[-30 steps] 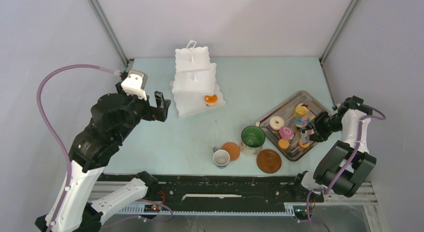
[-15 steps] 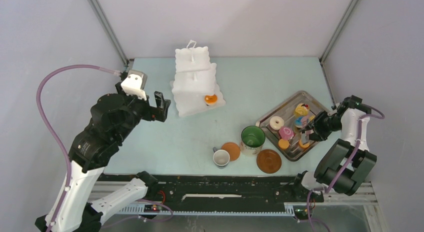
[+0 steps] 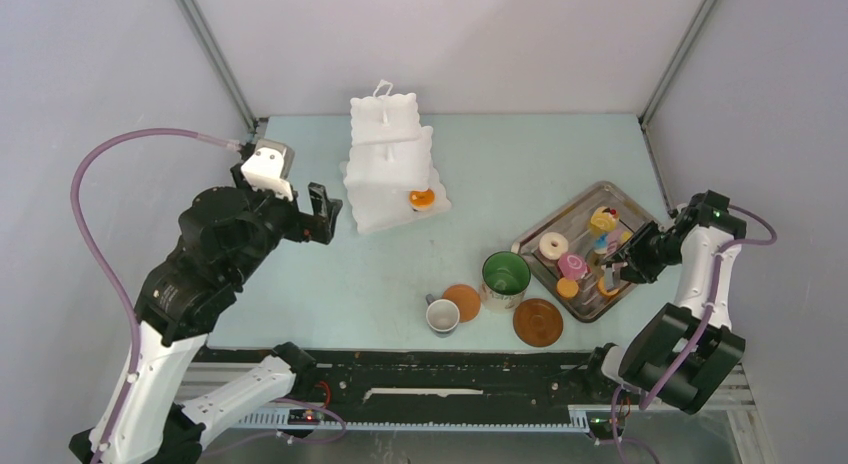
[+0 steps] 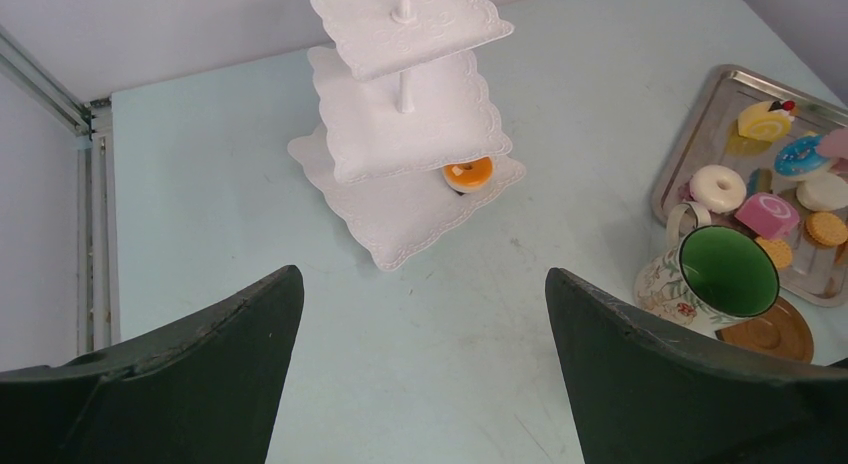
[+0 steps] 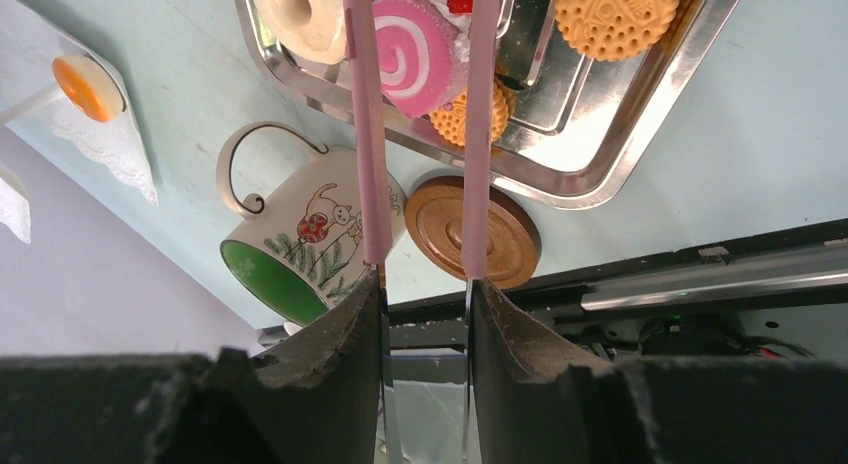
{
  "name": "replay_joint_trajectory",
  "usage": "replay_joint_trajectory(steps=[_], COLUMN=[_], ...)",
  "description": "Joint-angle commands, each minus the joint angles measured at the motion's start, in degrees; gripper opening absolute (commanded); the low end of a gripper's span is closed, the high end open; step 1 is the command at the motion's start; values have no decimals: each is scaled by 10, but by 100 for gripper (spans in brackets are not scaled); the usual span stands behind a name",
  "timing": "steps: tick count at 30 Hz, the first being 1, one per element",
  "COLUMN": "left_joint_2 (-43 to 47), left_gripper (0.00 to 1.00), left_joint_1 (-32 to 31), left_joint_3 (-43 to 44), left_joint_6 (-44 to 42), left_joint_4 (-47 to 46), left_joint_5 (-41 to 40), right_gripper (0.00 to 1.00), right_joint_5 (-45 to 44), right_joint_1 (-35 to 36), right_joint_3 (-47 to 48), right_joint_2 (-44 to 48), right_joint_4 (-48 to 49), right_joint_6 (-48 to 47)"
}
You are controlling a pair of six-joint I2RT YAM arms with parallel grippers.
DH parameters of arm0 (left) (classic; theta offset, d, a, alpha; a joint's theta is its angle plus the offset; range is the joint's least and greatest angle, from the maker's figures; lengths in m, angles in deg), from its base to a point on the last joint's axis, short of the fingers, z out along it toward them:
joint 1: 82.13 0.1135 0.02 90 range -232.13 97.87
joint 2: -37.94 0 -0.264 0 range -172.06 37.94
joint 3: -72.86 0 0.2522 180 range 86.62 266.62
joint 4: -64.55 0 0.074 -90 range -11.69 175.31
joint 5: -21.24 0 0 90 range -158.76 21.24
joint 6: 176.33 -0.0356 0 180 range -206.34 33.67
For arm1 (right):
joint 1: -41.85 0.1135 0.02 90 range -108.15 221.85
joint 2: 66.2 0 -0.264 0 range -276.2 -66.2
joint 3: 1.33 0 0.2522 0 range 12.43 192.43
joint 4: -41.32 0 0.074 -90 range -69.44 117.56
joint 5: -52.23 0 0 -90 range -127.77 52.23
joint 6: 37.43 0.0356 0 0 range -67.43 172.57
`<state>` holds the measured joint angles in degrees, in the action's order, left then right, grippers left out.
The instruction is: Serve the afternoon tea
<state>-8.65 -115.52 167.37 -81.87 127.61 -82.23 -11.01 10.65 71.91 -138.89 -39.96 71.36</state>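
The white three-tier stand [image 3: 390,164] holds one orange round [image 3: 422,198] on its bottom tier; both also show in the left wrist view, the stand [image 4: 405,134] and the orange round [image 4: 468,173]. My left gripper [image 3: 322,214] is open and empty just left of the stand. My right gripper [image 3: 620,268] is shut on thin pink tongs [image 5: 478,134]. The tongs reach over the pink cake [image 5: 415,59] on the metal tray [image 3: 575,204], and their tips are at the blue doughnut. The white doughnut [image 3: 553,246], orange rounds [image 3: 567,288] and a yellow wedge [image 3: 602,220] lie on the tray.
The green-lined mug [image 3: 505,274] stands left of the tray. The white cup [image 3: 442,316], a brown disc [image 3: 462,302] and the brown saucer [image 3: 538,322] sit near the front edge. Walls enclose the table on three sides.
My right arm has shifted slightly, the tongs staying over the tray's pastries. My left arm has not moved.
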Motion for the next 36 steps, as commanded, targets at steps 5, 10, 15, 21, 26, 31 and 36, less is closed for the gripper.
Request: replay_joint_trajectory(steps=[5,10,15,21,26,31,36], left_joint_2=[-6,-12,-16,-25,-30,-41,-51], left_gripper=[98,98,98,98,98,98,98], left_joint_1=[-6,-6,-7,-7,-7,-7,-7], left_joint_3=[32,39,49,67,85,110,127], left_joint_6=[-3,1,4,9,13,18,21], left_joint_4=[-4,-1,5,13,21,42,48], left_joint_5=[8,10,10,12,12,6,13], right_gripper=[0,0,0,0,0,0,0], right_joint_5=[33,74,104,152,164,184,223], right_joint_1=[38,87,167,276,364,417,448], right_joint_3=[44,85,111,146,216,305,361], right_joint_2=[25,31,-2,-110,-238,-351,-447], right_joint_4=[7,54,128,293,388,449,520], right_joint_6=[14,51,105,177,203,233,286])
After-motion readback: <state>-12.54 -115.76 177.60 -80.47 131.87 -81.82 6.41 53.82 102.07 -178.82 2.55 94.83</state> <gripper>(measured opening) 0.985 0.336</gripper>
